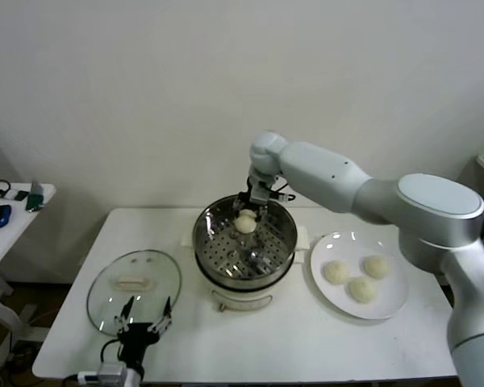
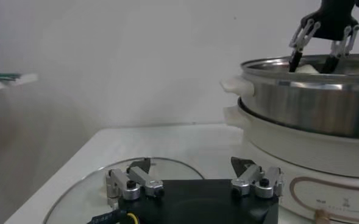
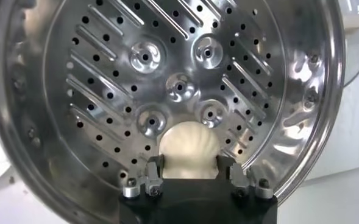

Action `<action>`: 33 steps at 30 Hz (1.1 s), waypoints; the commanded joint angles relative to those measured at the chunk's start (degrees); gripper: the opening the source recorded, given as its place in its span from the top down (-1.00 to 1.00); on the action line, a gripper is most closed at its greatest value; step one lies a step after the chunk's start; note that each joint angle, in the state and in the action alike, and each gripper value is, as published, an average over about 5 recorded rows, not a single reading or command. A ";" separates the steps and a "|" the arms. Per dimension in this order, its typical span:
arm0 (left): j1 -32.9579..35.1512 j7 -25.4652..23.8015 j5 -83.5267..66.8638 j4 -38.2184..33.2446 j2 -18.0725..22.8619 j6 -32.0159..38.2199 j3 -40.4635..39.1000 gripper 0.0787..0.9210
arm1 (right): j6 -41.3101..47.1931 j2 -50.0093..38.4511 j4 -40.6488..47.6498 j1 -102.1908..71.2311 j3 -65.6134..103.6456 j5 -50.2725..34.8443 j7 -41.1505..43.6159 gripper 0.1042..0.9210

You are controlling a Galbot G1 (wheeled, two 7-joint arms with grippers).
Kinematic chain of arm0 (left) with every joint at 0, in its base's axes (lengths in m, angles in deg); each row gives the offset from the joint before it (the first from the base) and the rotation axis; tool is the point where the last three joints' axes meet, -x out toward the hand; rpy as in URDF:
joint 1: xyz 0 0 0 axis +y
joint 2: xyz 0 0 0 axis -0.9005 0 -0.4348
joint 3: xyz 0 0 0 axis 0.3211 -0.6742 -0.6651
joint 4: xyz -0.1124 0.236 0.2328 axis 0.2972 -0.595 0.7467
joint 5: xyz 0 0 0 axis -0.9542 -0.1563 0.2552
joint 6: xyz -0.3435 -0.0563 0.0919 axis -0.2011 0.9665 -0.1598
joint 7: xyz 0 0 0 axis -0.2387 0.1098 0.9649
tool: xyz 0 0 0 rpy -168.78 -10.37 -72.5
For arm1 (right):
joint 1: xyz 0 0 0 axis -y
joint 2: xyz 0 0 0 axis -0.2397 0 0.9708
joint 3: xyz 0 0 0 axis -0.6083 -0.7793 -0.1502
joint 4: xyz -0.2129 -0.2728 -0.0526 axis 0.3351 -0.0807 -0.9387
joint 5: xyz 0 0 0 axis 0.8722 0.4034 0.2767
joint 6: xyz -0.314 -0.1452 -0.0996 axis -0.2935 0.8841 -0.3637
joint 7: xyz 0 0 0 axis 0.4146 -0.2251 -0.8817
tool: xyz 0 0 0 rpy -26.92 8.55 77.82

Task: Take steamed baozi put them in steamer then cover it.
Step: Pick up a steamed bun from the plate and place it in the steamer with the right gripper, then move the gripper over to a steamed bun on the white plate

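- Releasing 1 baozi (image 1: pixel 245 223) from your right end effector (image 1: pixel 250 211), down on the steamer (image 1: pixel 245 242) tray's far side.
- Bump it and it could roll.
- 3 buns (image 1: pixel 356 279) wait on the plate (image 1: pixel 395 302).
- Left end effector (image 1: pixel 144 318) sits spread open by the cover (image 1: pixel 134 289) on the table (image 1: pixel 290 339).

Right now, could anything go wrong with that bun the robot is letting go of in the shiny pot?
Maybe. The right gripper is letting go of a bun near the far rim of the steamer; let go there, it might roll against the wall, not stay flat on the holed tray. Three more buns wait on the plate, so a poor spot could crowd them. The cover lies by the idle left gripper near the table edge; a nudge might slide it.
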 commanded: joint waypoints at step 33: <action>0.57 -0.52 0.42 -0.01 -0.20 1.29 0.19 -0.77 | 58.25 -41.39 -36.06 14.38 -32.90 -47.64 -7.91 -0.76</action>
